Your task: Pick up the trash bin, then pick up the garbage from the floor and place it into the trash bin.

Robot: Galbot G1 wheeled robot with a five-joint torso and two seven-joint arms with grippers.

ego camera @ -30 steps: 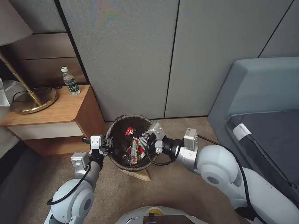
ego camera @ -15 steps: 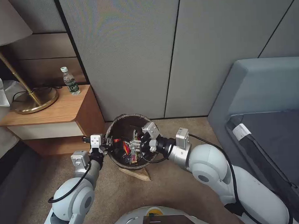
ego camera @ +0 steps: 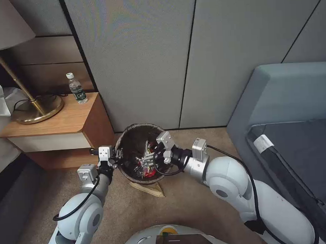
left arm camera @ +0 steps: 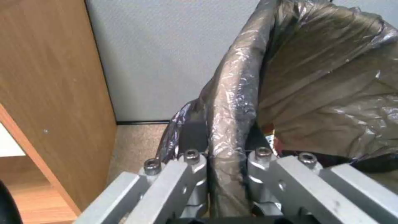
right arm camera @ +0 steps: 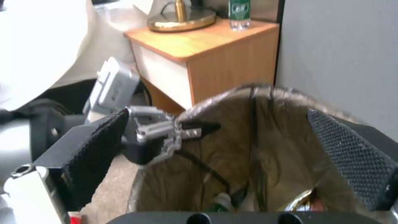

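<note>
Two grippers at trash bin (ego camera: 135, 137) | left gripper (ego camera: 116, 158) clenched on bagged rim | right gripper (ego camera: 149, 159) released inside, above garbage (ego camera: 148, 170) | floor (ego camera: 181, 204) carpeted

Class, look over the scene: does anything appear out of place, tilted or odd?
Yes. The trash bin hangs tipped off the floor, the left claw pinching its rim. A tan scrap lies on the carpet beneath it. The right claw is open over the bin.

A tan wrapper (ego camera: 148, 189) lies on the beige carpet floor (ego camera: 181, 207).
</note>
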